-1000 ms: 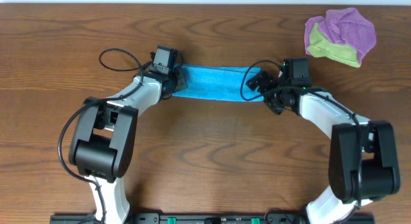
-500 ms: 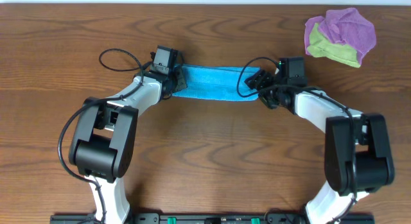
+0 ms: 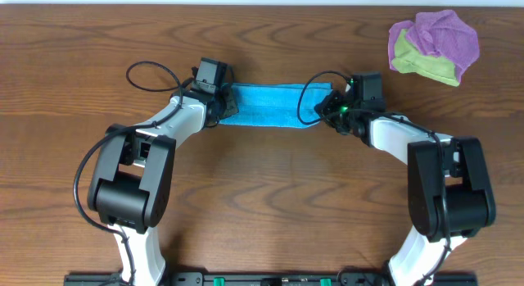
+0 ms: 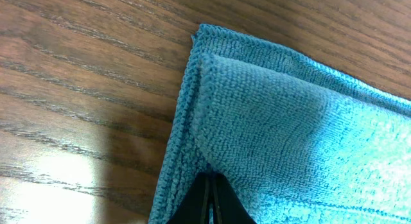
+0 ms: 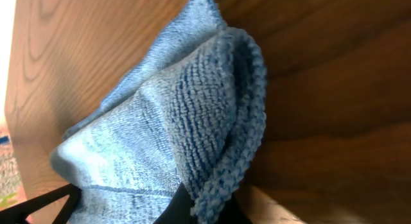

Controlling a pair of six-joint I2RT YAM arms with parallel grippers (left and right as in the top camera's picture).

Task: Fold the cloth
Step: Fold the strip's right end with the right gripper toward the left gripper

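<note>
A blue cloth [image 3: 270,106] lies as a narrow folded strip across the back of the table, stretched between the two arms. My left gripper [image 3: 226,103] is shut on its left end; in the left wrist view the closed fingertips [image 4: 210,185] pinch the cloth [image 4: 289,128] just behind its doubled corner. My right gripper [image 3: 326,108] is shut on the right end. In the right wrist view the cloth [image 5: 160,128] bunches up with its thick hem caught at the fingertips [image 5: 209,208].
A crumpled pile of purple and green cloths [image 3: 434,47] lies at the back right corner. A black cable [image 3: 151,71] loops behind the left wrist. Bare wooden tabletop [image 3: 270,196] stretches in front of the cloth.
The right gripper moved left onto the cloth's right end and went from open to shut on it. The left gripper kept its hold and did not move.
</note>
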